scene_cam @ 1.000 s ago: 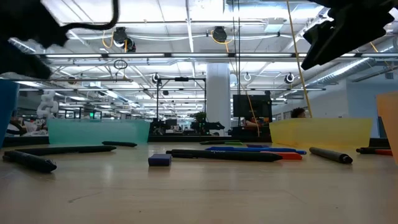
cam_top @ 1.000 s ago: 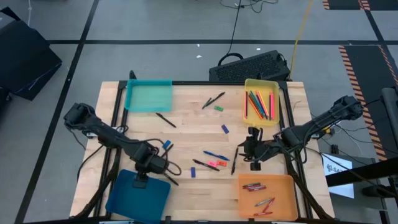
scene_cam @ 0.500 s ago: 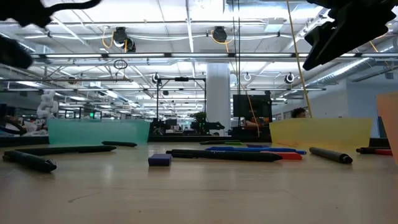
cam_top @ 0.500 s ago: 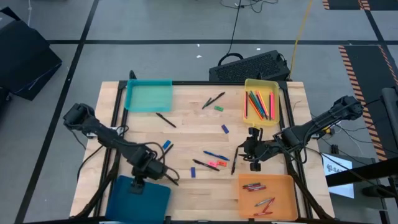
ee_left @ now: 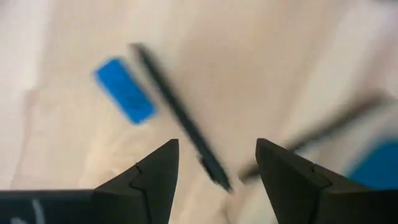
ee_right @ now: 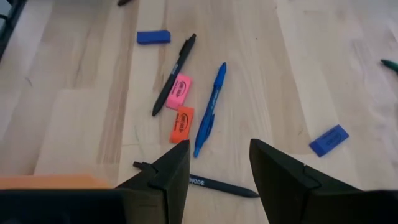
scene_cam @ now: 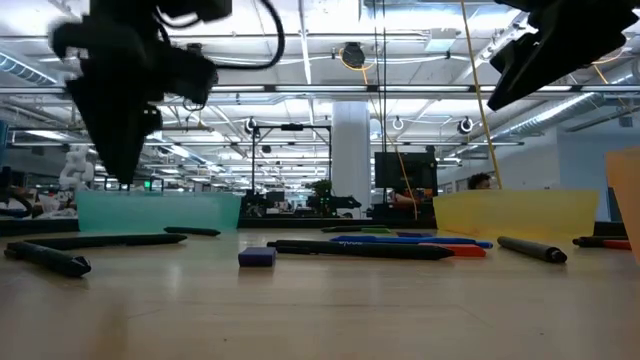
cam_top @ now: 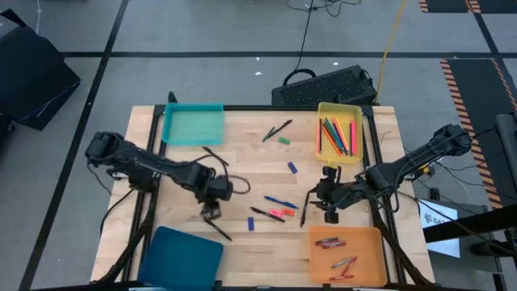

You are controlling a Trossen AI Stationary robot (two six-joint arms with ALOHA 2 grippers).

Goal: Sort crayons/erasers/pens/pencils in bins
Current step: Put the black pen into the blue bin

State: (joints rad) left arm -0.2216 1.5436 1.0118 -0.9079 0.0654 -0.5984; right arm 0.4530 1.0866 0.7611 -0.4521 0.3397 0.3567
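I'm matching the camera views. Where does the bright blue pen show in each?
High view: the blue pen lies mid-table.
Low view: right of centre.
Left wrist view: not in it.
Right wrist view: centre.
Landmark: the pink eraser beside it, in the high and right wrist views.

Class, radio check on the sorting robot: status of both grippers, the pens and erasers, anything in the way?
Left gripper open, empty, over pen and blue eraser. Right gripper open, empty, beside orange bin. Path looks free.
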